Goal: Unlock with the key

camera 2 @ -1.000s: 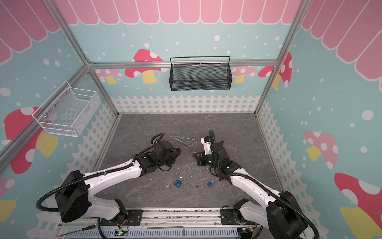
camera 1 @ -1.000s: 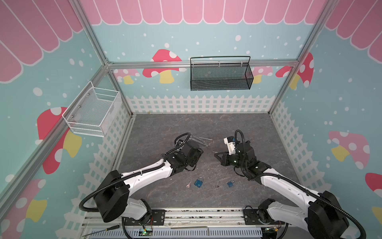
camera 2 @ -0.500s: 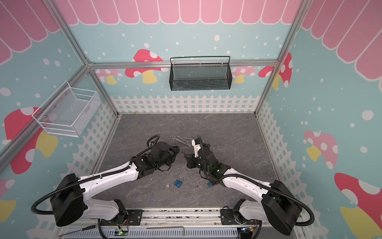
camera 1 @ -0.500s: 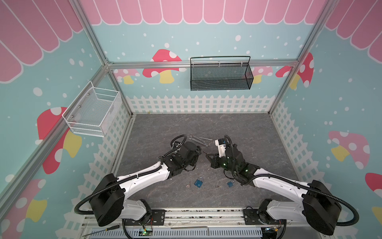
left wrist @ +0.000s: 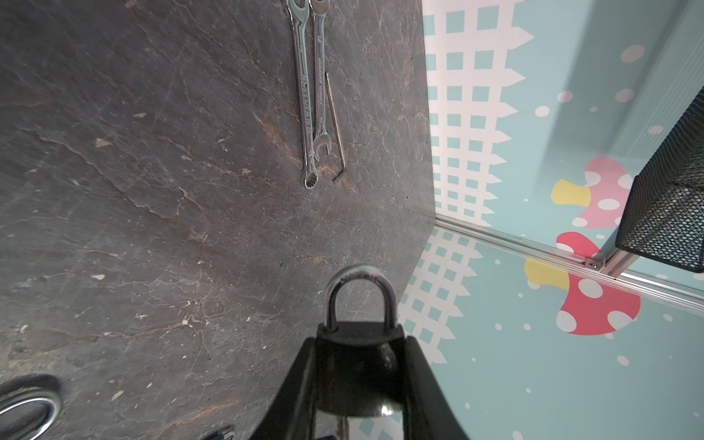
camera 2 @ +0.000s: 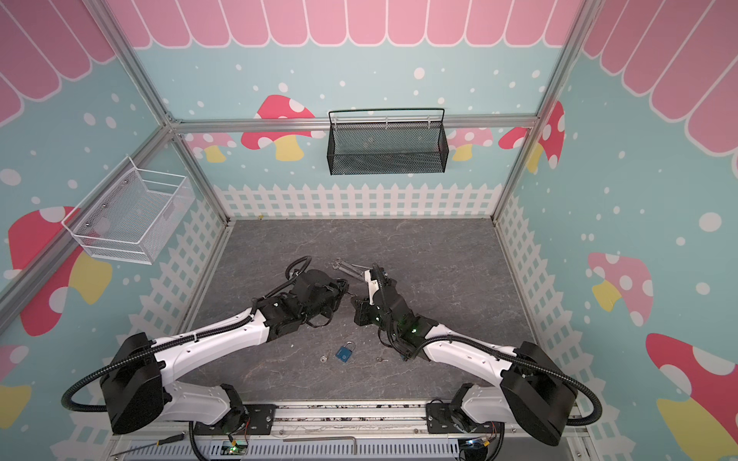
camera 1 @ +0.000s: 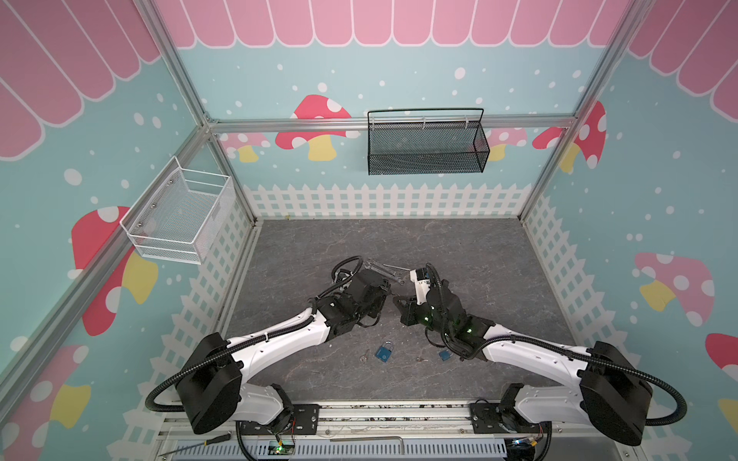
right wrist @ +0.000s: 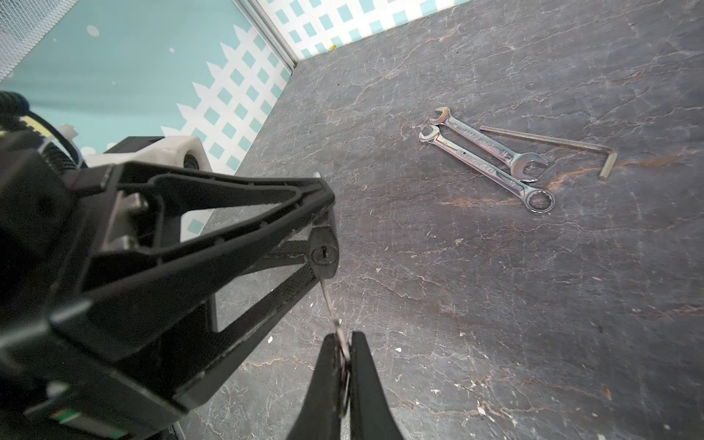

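Slim silver metal key [right wrist: 328, 301] pinched tight in right gripper [right wrist: 344, 339], tip at face edge of dark steel-shackle padlock [right wrist: 329, 264], clamped midair by part-closed left gripper [left wrist: 360, 339]. Suggest: align blade with keyway slot [right wrist: 324, 252], push straight, then twist.

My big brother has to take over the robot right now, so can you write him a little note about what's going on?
Left gripper: shut on the black padlock, shackle closed.
Right gripper: shut on the key, its tip just beside the keyhole, not in it.
Done: padlock and key picked up, brought together.
To do: slide key in, turn, open shackle.
A blue padlock lies on the table, untouched.
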`<state>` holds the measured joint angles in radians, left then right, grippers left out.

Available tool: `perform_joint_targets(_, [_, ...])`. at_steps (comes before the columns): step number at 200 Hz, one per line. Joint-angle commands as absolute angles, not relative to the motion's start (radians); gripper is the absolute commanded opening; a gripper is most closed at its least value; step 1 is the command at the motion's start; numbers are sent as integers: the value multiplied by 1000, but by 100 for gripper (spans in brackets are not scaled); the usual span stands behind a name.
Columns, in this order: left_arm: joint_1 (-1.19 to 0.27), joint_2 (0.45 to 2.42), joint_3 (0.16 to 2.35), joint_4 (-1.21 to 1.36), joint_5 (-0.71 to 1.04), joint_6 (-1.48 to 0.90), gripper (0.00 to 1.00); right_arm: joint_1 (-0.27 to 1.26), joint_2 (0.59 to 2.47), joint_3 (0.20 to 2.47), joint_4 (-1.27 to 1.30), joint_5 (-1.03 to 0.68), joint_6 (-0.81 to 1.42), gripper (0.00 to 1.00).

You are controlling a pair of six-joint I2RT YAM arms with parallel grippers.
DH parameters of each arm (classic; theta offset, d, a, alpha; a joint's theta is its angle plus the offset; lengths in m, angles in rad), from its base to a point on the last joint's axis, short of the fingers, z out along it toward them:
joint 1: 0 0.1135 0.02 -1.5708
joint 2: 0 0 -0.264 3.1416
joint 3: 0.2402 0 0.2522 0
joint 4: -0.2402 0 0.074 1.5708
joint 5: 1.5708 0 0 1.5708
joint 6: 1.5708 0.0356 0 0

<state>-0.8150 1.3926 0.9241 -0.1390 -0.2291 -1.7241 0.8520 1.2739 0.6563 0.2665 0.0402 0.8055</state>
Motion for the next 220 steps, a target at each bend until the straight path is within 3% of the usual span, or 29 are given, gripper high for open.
perform_joint_targets(1, [-819,1408,961,-150,-222,-1720,0,861,1286,692,280,87,821,0])
perform_joint_targets(220, [-819,1434,1001,-188,-215,-1716,0,896,1355,780,224,132,796,0])
